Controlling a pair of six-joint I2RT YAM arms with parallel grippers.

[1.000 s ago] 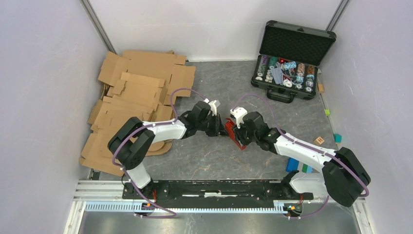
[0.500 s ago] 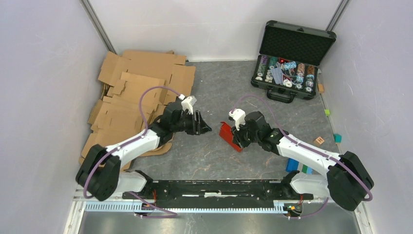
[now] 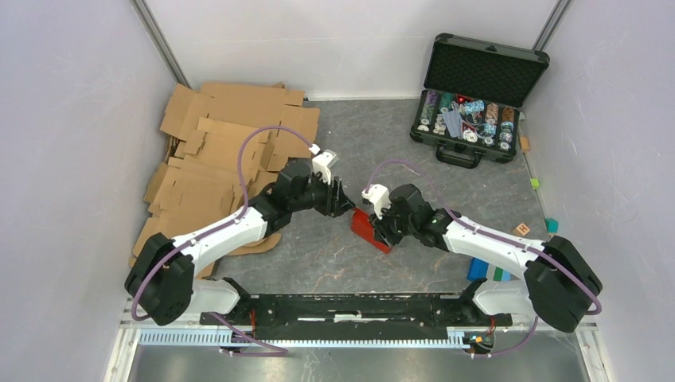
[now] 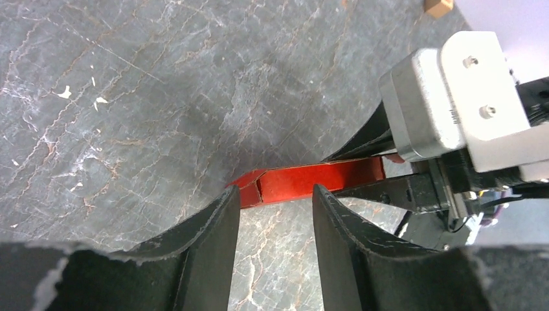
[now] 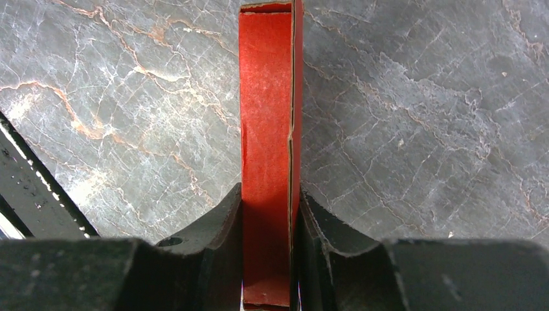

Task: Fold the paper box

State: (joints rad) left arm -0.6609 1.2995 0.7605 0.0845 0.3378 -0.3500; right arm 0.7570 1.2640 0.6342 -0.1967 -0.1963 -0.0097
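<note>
The paper box (image 3: 366, 228) is bright red and narrow, with an open end. It stands on edge over the grey marbled table, and my right gripper (image 3: 382, 225) is shut on it. In the right wrist view the paper box (image 5: 265, 97) runs straight up from between the right gripper (image 5: 268, 202). My left gripper (image 3: 339, 204) is open just left of the box. In the left wrist view the left gripper (image 4: 275, 194) has only table between its fingers. The box's red edge (image 4: 311, 182) lies just beyond the tips, with the right arm's wrist (image 4: 447, 103) behind it.
Brown cardboard sheets (image 3: 223, 151) are piled at the back left, under the left forearm. An open black case of poker chips (image 3: 470, 103) sits at the back right. Small coloured blocks (image 3: 521, 229) and a blue one (image 3: 477, 269) lie near the right arm.
The left gripper let go of the red box, opened and swung left, then came back toward it. The right gripper carried the box a little left and nearer.
</note>
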